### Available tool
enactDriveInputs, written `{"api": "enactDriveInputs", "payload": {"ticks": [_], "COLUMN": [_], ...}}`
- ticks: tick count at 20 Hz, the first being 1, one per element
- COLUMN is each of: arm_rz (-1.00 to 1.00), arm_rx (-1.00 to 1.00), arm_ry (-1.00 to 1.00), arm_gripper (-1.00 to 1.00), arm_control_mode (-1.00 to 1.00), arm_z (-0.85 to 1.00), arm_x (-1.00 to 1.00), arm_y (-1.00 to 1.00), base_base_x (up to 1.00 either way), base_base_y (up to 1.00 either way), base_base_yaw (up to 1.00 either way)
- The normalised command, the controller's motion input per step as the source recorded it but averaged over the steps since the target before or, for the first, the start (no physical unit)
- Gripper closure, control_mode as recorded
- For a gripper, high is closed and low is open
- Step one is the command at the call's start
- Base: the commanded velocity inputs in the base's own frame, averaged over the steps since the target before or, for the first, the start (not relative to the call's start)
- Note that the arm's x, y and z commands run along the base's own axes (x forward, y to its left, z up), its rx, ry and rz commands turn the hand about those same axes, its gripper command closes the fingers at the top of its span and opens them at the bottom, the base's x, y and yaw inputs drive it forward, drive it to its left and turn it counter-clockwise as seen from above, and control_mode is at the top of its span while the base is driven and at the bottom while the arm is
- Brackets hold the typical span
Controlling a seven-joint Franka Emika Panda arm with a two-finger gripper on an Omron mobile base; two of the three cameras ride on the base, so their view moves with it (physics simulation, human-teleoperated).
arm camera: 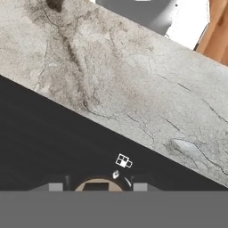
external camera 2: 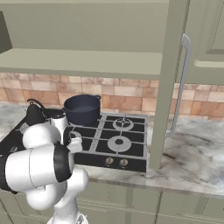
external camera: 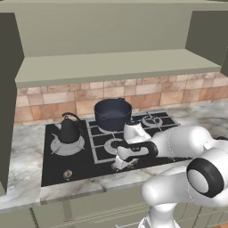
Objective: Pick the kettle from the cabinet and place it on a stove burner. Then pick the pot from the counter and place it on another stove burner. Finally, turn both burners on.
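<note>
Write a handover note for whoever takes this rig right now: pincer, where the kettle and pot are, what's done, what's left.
Pincer: down at the front edge of the cooktop, over a knob that sits between its tips; jaws partly apart around it, holding nothing else.
Kettle: upright on the large silvery burner, left side of the stove.
Pot: on a rear burner, by the brick backsplash.
Cabinet door: stands open.
Done: both vessels placed on separate burners.
Left: turn both burners on. I see no flame at either burner; knob positions are too small to read.
</note>
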Motion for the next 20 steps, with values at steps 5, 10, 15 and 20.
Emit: {"api": "enactDriveInputs", "payload": {"ticks": [5,10,15,20], "arm_rz": [0.27,0.27,0.26,0.25], "arm_rx": [0.00,0.00,0.00,0.00], "arm_ry": [0.00,0.00,0.00,0.00], "arm_gripper": [1.00,1.00,1.00,1.00], "arm_control_mode": [-1.00,-1.00,-1.00,-1.00], "arm_z": [-0.18,-0.22,-0.26,-0.22], "arm_x": [0.03,0.04,0.02,0.00], "arm_y": [0.00,0.00,0.00,0.00], "base_base_x": [0.00,0.00,0.00,0.00], "base_base_y": [0.00,0.00,0.00,0.00], "base_base_yaw": [0.00,0.00,0.00,0.00]}}
